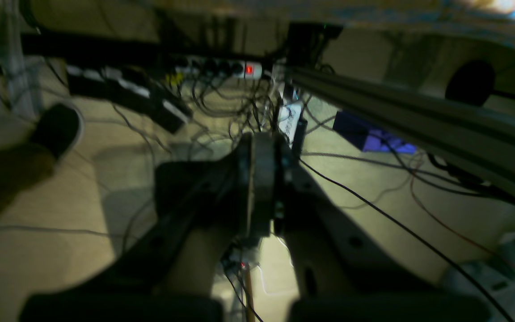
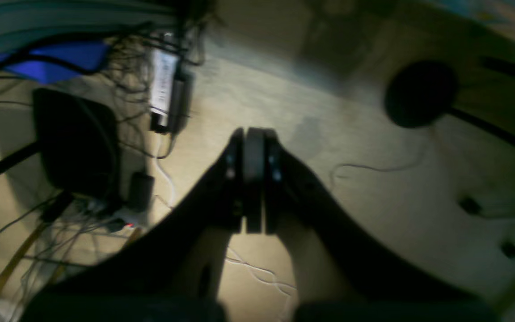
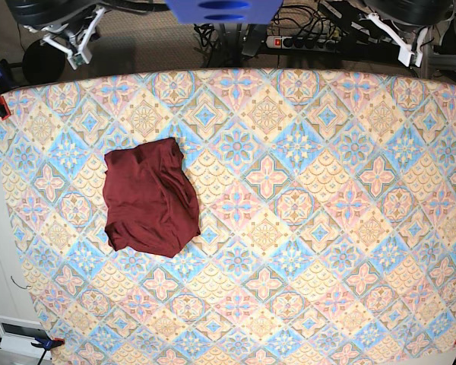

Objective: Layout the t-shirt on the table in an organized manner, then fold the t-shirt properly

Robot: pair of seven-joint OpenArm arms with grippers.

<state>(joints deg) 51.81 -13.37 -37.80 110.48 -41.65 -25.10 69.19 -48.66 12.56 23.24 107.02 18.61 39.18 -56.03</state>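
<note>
A crumpled maroon t-shirt (image 3: 150, 198) lies in a loose heap on the left half of the diamond-tiled bench (image 3: 327, 228), well apart from both arms, which are moving beyond the bench's far edge. To the shirt's upper left, the right end effector (image 2: 254, 179) points down at the cable-strewn floor, its jaws pressed together on nothing. Far to the shirt's upper right, the left end effector (image 1: 262, 188) hangs the same way — jaws together, empty — near a power strip (image 1: 221, 69) with a red light. The fabric looks thin, soft and light, likely to sag and drag rather than hold a shape, so spreading it should come first. No sleeve or collar can be picked out — the heap's outer corners or a raised fold along its edge seem the likeliest places to pinch.
</note>
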